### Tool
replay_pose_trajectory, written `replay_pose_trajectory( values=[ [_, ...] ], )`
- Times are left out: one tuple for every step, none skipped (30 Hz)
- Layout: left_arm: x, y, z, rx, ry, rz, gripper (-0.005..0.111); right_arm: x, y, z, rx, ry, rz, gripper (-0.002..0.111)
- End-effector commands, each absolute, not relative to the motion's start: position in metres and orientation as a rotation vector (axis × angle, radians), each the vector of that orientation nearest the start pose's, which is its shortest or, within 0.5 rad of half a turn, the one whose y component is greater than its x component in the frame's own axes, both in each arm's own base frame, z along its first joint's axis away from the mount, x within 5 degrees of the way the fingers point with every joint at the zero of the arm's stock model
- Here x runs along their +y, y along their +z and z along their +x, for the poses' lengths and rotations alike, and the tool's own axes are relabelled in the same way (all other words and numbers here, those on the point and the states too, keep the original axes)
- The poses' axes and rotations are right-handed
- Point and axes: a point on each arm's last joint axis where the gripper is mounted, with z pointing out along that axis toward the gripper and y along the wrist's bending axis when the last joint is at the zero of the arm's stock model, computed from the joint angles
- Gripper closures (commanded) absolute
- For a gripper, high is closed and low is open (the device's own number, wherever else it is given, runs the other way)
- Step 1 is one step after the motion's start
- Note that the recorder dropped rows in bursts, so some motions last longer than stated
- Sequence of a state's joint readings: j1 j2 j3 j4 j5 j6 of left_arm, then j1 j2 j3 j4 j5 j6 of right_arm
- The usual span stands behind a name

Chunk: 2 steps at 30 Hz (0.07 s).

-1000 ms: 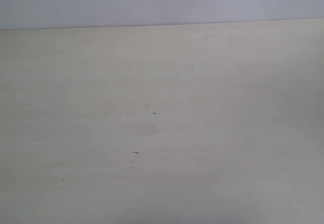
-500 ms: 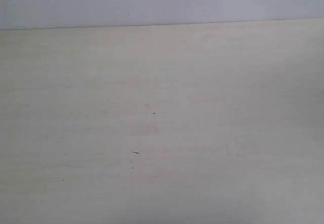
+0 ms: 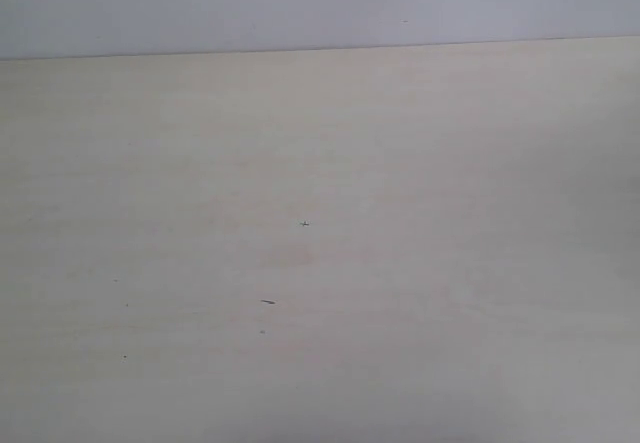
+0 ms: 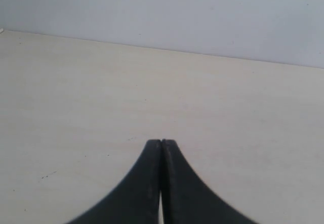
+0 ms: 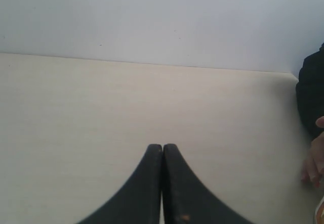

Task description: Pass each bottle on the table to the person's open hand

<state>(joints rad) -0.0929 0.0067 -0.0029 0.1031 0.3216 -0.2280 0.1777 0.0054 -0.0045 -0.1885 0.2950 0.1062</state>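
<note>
No bottles in sight on the desk (image 3: 420,163). Left fingers (image 4: 151,166) and right fingers (image 5: 173,171) are pressed together, empty. The person's hand (image 5: 315,164) peeks in at the desk's edge, nearer the right arm.

I read my left gripper (image 4: 161,142) as closed, its two black fingers pressed flat together and aimed at the far edge of the worktop (image 4: 76,82), my right gripper (image 5: 162,146) closed likewise, both seemingly hovering above the surface.
</note>
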Motion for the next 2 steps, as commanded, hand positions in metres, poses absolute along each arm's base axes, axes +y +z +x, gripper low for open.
replay_pose_trajectory(
  values=[
    [-0.0023,0.1845,0.0540,1.802,-0.142,-0.067,0.107,0.0047,0.1876,0.0546,1.756,0.024,-0.183,0.108],
    [-0.0023,0.1845,0.0540,1.802,-0.142,-0.067,0.107,0.0047,0.1876,0.0546,1.756,0.024,-0.183,0.108]
  ],
)
